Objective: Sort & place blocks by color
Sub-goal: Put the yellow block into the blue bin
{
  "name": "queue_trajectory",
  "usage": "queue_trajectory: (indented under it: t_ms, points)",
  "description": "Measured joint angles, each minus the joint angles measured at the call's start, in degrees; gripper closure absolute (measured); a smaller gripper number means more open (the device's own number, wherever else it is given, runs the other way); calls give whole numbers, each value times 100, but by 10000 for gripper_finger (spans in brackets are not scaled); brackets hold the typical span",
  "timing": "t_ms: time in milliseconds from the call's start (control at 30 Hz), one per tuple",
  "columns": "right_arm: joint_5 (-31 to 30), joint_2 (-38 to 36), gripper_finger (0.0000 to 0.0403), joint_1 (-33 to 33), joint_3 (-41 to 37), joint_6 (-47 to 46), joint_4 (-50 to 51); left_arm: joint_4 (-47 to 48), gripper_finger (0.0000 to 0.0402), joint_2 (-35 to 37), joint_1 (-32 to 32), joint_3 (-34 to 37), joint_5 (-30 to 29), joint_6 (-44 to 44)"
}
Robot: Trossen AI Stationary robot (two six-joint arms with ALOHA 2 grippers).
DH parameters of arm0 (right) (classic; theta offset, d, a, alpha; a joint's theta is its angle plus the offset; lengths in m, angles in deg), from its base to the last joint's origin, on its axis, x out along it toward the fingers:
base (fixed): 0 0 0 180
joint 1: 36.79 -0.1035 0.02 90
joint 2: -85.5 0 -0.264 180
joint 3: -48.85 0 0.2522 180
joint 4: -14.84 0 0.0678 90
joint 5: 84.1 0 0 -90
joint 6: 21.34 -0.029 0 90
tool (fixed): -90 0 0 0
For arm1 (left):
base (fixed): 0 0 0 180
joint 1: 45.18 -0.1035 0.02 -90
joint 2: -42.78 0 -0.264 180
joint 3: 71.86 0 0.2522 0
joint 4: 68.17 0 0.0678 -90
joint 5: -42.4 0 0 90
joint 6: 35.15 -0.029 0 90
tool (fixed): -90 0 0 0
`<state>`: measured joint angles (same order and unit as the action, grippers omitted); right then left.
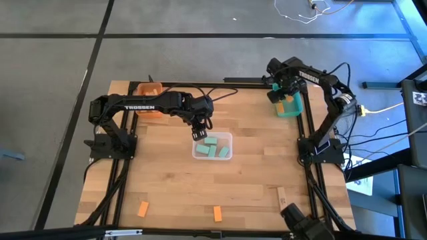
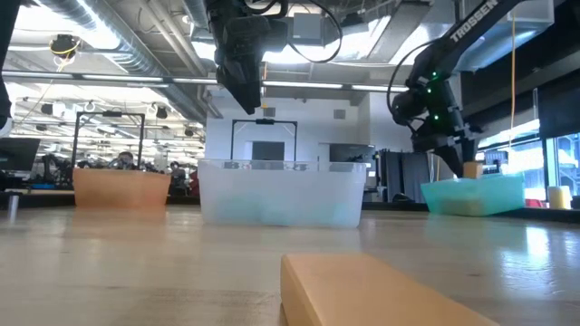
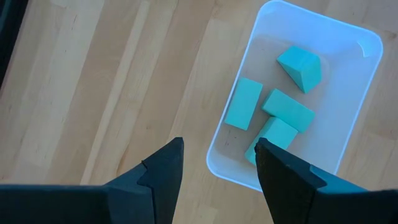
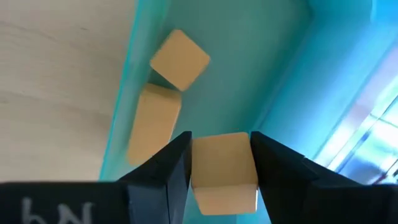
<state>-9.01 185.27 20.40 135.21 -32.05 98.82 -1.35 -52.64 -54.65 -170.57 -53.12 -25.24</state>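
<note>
Hovering over the teal tray (image 4: 292, 74) at the table's far right corner, my right gripper (image 4: 221, 163) has a tan block (image 4: 224, 171) between its fingers, above two more tan blocks (image 4: 168, 93) lying inside. My left gripper (image 3: 219, 165) hangs with jaws spread and empty above the far edge of the clear tray (image 3: 367, 43), which holds four mint green blocks (image 3: 280, 109). Two orange blocks (image 1: 143, 209) and one tan block (image 1: 281, 197) lie along the front of the table (image 1: 167, 173).

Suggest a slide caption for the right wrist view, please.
Right gripper holds a tan block over the teal tray.
</note>
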Motion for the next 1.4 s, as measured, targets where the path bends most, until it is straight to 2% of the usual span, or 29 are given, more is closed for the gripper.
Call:
queue_trajectory:
  t_ms: [100, 300, 700, 767, 900, 1200, 1400]
  points:
    - [0, 21, 245, 2, -2, 340, -79, 0, 214, 2, 0, 0, -2, 0]
    - [44, 21, 262, 68, -2, 356, -144, 0, 214, 0, 0, 0, -2, 0]
    - [110, 21, 188, 94, -2, 312, -143, 0, 214, 0, 0, 0, -4, 0]
    - [211, 21, 185, 94, -2, 253, -149, 0, 214, 0, 0, 0, -4, 0]
    - [930, 21, 183, 94, -2, 330, -473, 0, 214, 0, 0, 0, -4, 0]
    - [895, 290, 183, 94, 0, 205, -565, 2, 214, 0, 0, 0, -2, 0]
    - [939, 482, 183, 59, 0, 444, -620, 2, 214, 0, 0, 0, -2, 2]
